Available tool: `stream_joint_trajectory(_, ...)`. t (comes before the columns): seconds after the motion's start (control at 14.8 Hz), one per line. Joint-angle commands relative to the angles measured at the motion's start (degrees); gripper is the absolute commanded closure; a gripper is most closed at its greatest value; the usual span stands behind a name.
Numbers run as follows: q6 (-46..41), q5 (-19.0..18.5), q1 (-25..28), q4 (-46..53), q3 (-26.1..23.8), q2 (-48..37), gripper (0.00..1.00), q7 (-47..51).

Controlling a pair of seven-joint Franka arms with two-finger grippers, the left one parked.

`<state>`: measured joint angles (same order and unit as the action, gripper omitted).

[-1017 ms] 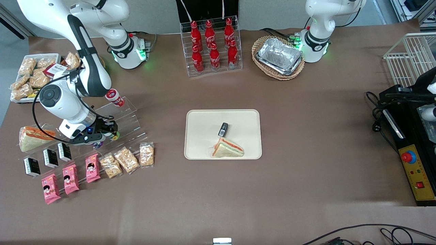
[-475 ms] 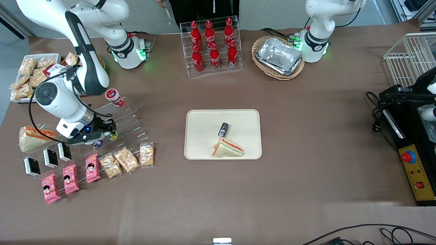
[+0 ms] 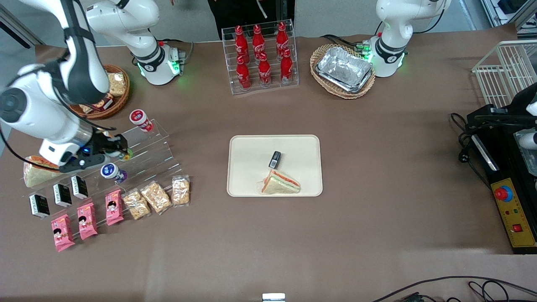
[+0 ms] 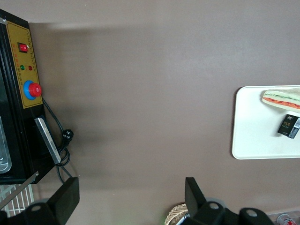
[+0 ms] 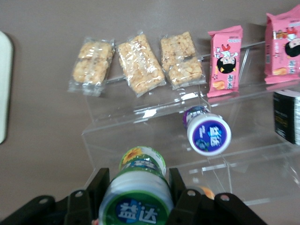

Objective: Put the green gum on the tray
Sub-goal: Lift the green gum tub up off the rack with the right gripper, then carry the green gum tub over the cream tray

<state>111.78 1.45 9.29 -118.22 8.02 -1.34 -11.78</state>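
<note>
My right gripper [image 3: 118, 148] hangs over the clear stepped stand [image 3: 155, 147] at the working arm's end of the table. It is shut on the green gum [image 5: 138, 191], a canister with a green-and-white lid and a pale yellow-green body, held between both fingers [image 5: 176, 183] above the stand. In the front view the gum [image 3: 126, 156] peeks out at the fingertips. The cream tray [image 3: 251, 155] lies at the table's middle, well apart from the gripper. It also shows in the left wrist view [image 4: 258, 136], and its edge shows in the right wrist view [image 5: 3, 84].
A sandwich [image 3: 280, 183] and a small black pack [image 3: 275, 159] lie on the tray. A blue-lidded canister [image 3: 110, 171] and a red-lidded canister [image 3: 139, 118] sit on the stand. Snack packets [image 3: 156, 196], pink packs [image 3: 86, 220] and black packs [image 3: 62, 194] lie nearer the camera.
My gripper has risen with the green gum in it. The blue-lidded canister and a wicker basket now show.
</note>
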Motion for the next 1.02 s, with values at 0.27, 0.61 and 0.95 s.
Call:
stream_joint_trajectory(0.27, -16.49, 3.81, 0.28, 14.84, -0.46, 0.63, 0.62, 1.13)
stream_joint_trajectory(0.61, -24.05, 4.26, 0.37, 20.82, -8.88, 0.37, 0.62, 17.1)
stream_joint_trajectory(0.95, -23.72, 9.09, 0.46, 21.71, -17.94, 1.07, 0.62, 33.18)
